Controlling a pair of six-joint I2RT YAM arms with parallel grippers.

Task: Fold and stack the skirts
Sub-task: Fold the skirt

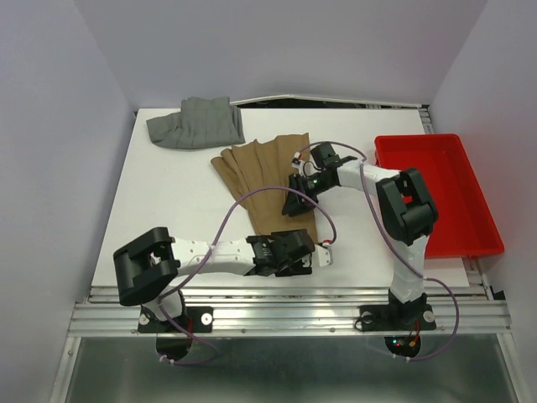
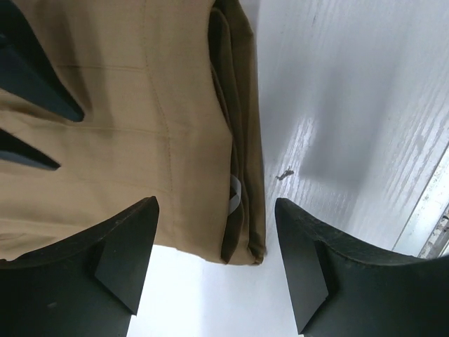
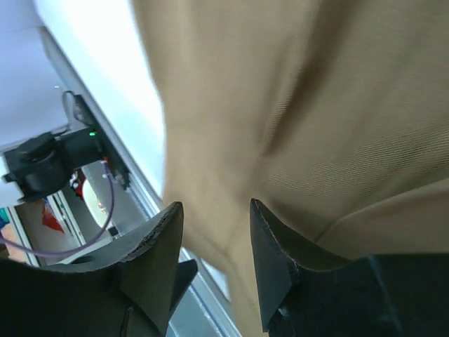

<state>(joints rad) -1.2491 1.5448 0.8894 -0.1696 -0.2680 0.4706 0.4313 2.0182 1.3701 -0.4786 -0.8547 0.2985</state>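
Tan skirt (image 1: 254,172) lay on the desk (image 1: 168,218). Left jaws stood wide open, empty, at its near corner; right jaws part-open over its middle, grip indeterminate.

2 skirts. The tan-brown skirt (image 1: 264,180) lies flat and spread at the centre, its pleats fanning wide toward 11 o'clock and its narrow end pointing to 5 o'clock (that near edge shows layers doubled over). The grey skirt (image 1: 197,123) sits folded in a rough rectangle, just beside it at 11 o'clock.
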